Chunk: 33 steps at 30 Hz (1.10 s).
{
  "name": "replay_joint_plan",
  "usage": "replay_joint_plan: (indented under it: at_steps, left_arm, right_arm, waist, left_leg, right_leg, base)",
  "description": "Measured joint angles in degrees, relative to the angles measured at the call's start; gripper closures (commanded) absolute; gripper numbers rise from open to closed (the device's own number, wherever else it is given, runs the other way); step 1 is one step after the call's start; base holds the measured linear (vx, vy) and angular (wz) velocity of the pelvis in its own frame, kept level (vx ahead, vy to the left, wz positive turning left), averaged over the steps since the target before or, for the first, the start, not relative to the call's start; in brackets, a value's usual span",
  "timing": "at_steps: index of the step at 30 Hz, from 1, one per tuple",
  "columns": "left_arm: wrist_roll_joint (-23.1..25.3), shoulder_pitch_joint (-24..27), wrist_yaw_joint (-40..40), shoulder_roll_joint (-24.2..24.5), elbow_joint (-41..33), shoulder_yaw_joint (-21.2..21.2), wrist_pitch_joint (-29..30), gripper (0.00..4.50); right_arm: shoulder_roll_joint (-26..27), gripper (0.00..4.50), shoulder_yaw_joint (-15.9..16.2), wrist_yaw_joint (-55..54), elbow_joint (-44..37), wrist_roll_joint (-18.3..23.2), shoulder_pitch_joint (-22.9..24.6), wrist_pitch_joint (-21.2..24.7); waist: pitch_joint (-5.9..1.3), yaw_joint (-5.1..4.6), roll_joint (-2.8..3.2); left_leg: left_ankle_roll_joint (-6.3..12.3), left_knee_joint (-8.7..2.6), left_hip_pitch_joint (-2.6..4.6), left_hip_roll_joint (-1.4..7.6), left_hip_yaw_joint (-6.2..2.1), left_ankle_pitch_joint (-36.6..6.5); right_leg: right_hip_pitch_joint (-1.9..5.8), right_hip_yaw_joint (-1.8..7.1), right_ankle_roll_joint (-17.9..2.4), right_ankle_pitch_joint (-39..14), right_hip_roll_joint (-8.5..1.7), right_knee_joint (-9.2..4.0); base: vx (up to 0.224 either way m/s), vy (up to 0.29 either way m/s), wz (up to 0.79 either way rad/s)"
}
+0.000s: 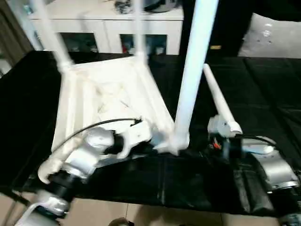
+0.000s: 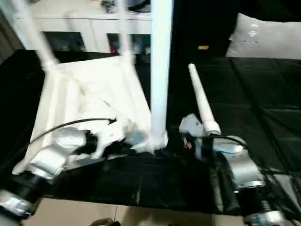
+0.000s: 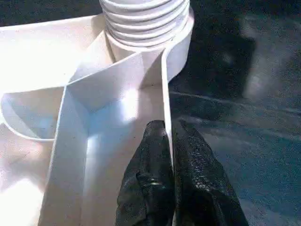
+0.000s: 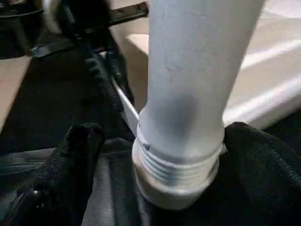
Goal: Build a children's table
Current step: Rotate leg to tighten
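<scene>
Nearest us, the left gripper [image 3: 168, 141] is pinching the tabletop's rim wall [image 3: 165, 94], black fingers [image 3: 146, 179] pressed on either side of it. The right gripper [image 4: 155, 155] is sitting with fingers spread wide around the near leg [image 1: 193, 70], which is standing in its corner socket. The upturned children's table [image 1: 108, 94] is lying on the black desk [image 1: 263, 89]; a loose leg [image 1: 218, 101] is resting beside it, two more rising at the far corners.

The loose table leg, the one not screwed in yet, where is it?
The loose leg lies on the black work table, right of the upturned tabletop, just beyond the right gripper.
</scene>
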Motion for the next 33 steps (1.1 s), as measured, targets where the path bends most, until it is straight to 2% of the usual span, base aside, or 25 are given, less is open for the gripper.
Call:
replay_joint_plan:
  at_steps: [3, 5, 7, 11, 16, 24, 27, 30, 33]
  left_arm:
    - [-0.5, -0.6, -2.9, 1.0, 1.0, -0.7, -2.0, 4.5]
    - [-0.8, -1.1, -4.7, 1.5, 1.5, -1.2, -3.0, 4.5]
    - [-1.0, -1.3, -6.0, 1.8, 1.7, -1.6, -3.8, 4.5]
    - [-1.0, -1.6, -7.2, 1.9, 2.2, -2.1, -5.5, 4.5]
    - [-1.0, -2.1, -7.7, 1.9, 3.3, -2.2, -6.6, 4.5]
    - [-1.0, -2.0, -7.6, 1.9, 3.5, -2.1, -6.7, 4.5]
    - [-1.4, -1.3, -6.4, 1.2, 2.6, -1.5, -4.2, 4.5]
    - [-1.4, 0.0, -2.8, 0.3, 0.6, 0.3, 1.1, 4.5]
    - [-0.9, 0.5, 2.9, -2.1, -0.9, 1.9, 7.7, 4.5]
  right_arm:
    - [-0.2, 0.42, 0.9, 2.2, 0.8, 0.0, -0.9, -0.6]
    - [-0.3, 0.44, 1.0, 3.6, 1.9, 0.1, -1.5, -1.0]
    - [-0.3, 0.75, 1.2, 4.5, 2.6, 0.1, -1.6, -1.3]
    - [-0.2, 0.98, 2.4, 6.8, 4.4, 0.2, -2.0, -1.3]
    - [0.2, 1.53, 2.8, 8.1, 6.5, 0.5, -2.5, -2.8]
    - [0.8, 1.77, 2.7, 8.7, 8.8, 1.2, -3.0, -4.8]
    - [2.3, 1.78, 1.3, 6.8, 7.6, 2.2, -1.4, -1.8]
    - [4.9, 1.78, -0.3, 0.8, 5.6, 2.1, 0.2, 1.8]
    - [8.6, 1.78, -2.3, -8.9, 5.5, 1.0, 0.5, 3.4]
  waist:
    - [0.0, 0.05, -0.01]
    - [0.0, 0.15, -0.02]
    - [-0.01, 0.24, -0.02]
    - [-0.01, 0.26, -0.03]
    - [-0.02, 0.04, -0.06]
    - [-0.05, -0.03, -0.12]
    - [-0.06, -0.1, -0.12]
    - [-0.06, -0.53, -0.11]
    - [-0.06, -2.48, -0.13]
  left_leg:
    - [0.0, 0.03, 0.0, 0.0, 0.0, 0.0]
    - [0.0, 0.04, 0.0, 0.01, 0.01, 0.0]
    - [0.0, 0.05, 0.0, 0.01, 0.01, 0.0]
    - [0.0, 0.05, 0.0, 0.02, 0.01, 0.0]
    - [0.0, 0.05, 0.02, 0.04, 0.03, 0.0]
    - [0.0, 0.08, 0.03, 0.05, 0.03, 0.0]
    - [0.0, 0.07, 0.13, 0.08, 0.03, 0.0]
    - [-0.02, 0.08, 0.28, 0.1, 0.09, 0.0]
    - [-0.06, 0.09, 0.38, 0.11, 0.12, 0.0]
  right_leg:
    - [0.02, 0.0, 0.0, 0.0, -0.01, 0.03]
    - [0.03, 0.0, 0.0, 0.0, -0.01, 0.03]
    - [0.04, 0.0, 0.0, 0.0, -0.01, 0.04]
    - [0.03, 0.0, 0.0, 0.0, -0.01, 0.06]
    - [0.03, 0.0, 0.0, 0.0, -0.01, 0.08]
    - [0.04, -0.01, 0.0, 0.0, 0.0, 0.09]
    - [0.12, -0.01, 0.0, 0.0, 0.01, 0.1]
    - [0.19, 0.0, 0.0, 0.0, 0.01, 0.11]
    - [0.16, 0.0, 0.0, 0.0, 0.02, 0.04]
  base:
    - [0.0, 0.0, 0.0]
    - [0.0, 0.0, 0.0]
    - [0.0, 0.0, 0.0]
    - [0.0, 0.0, 0.0]
    - [0.0, 0.0, 0.0]
    - [0.0, 0.0, 0.0]
    - [0.0, 0.0, 0.0]
    - [0.0, 0.0, 0.0]
    - [0.0, 0.0, 0.0]
